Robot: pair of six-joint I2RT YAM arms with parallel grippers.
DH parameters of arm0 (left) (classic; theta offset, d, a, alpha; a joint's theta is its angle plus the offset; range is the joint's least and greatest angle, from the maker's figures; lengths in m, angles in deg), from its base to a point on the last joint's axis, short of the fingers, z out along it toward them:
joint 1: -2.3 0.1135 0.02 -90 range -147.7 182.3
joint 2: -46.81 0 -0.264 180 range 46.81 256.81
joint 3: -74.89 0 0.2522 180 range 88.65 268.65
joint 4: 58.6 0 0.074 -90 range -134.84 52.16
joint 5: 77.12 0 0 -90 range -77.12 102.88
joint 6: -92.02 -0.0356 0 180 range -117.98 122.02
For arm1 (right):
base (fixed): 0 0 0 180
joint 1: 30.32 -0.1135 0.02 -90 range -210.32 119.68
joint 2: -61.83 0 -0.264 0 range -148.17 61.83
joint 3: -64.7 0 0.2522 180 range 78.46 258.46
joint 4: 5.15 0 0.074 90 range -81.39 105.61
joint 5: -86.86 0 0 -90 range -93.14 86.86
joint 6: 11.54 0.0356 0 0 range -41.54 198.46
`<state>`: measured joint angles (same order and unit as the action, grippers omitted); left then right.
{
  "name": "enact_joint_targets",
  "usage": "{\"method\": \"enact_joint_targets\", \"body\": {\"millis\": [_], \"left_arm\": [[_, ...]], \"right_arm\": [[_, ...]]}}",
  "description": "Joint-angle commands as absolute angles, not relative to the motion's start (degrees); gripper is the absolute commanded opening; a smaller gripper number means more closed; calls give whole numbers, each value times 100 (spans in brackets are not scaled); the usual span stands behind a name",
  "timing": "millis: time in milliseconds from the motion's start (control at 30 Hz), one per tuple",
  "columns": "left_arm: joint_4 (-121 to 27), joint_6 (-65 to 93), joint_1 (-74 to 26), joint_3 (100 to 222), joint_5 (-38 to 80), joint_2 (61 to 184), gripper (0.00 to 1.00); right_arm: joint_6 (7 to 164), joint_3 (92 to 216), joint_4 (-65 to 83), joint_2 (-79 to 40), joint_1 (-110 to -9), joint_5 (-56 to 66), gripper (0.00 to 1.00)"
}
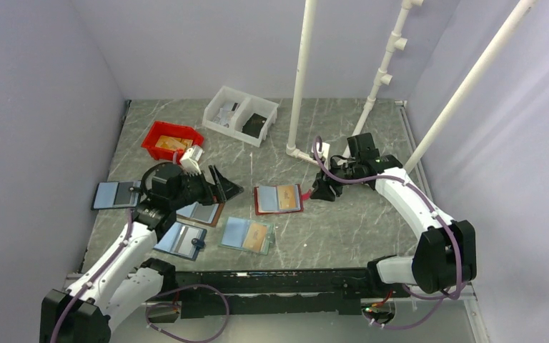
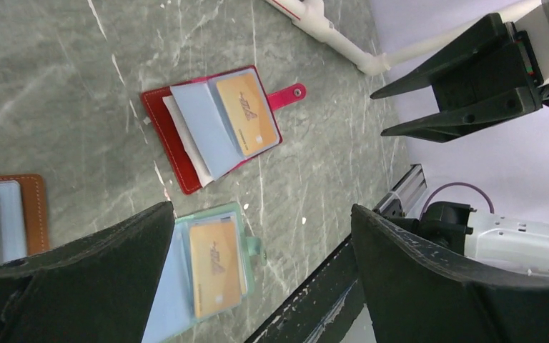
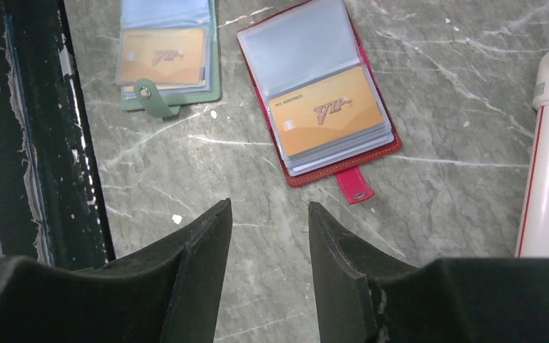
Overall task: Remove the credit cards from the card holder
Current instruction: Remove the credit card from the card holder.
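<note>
The red card holder [image 1: 278, 199] lies open on the table between the arms, with a pale blue-grey sleeve page and a tan-orange credit card [image 1: 287, 198] inside and a pink-red tab at its right. It also shows in the left wrist view [image 2: 186, 153] and the right wrist view [image 3: 372, 153], where the orange card [image 3: 325, 111] reads VIP. My left gripper [image 1: 223, 184] is open and empty, to the holder's left. My right gripper [image 1: 322, 191] is open and empty, just right of the tab [image 3: 352, 187].
A light teal holder [image 1: 247, 234] with an orange card lies in front. A brown holder [image 1: 200, 213] and two blue-grey holders [image 1: 181, 239] [image 1: 116, 194] lie at the left. A red bin [image 1: 171, 141] and a white bin [image 1: 240, 115] stand behind. White pipes [image 1: 302, 78] stand at the back right.
</note>
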<state>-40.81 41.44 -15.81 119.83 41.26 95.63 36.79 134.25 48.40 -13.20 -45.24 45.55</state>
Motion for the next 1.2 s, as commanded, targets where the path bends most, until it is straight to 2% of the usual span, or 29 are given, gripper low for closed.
{"method": "enact_joint_targets", "body": {"millis": [0, 467, 867, 1167], "left_arm": [[-4622, 4493, -1798, 11894, 3877, 9603, 98], [-6056, 4925, -2625, 11629, 3317, 10486, 99], [-5779, 4370, -3512, 12282, 2684, 11426, 99], [-6273, 4708, -3938, 12395, 2300, 12321, 97]], "right_arm": [[4083, 13261, 4180, -1358, -4517, 4762, 46], [4520, 13146, 3798, -1559, -4576, 4680, 46], [4973, 13185, 3553, -1868, -4923, 4315, 45], [5665, 13132, 3052, -2064, -5036, 3968, 44]]}}
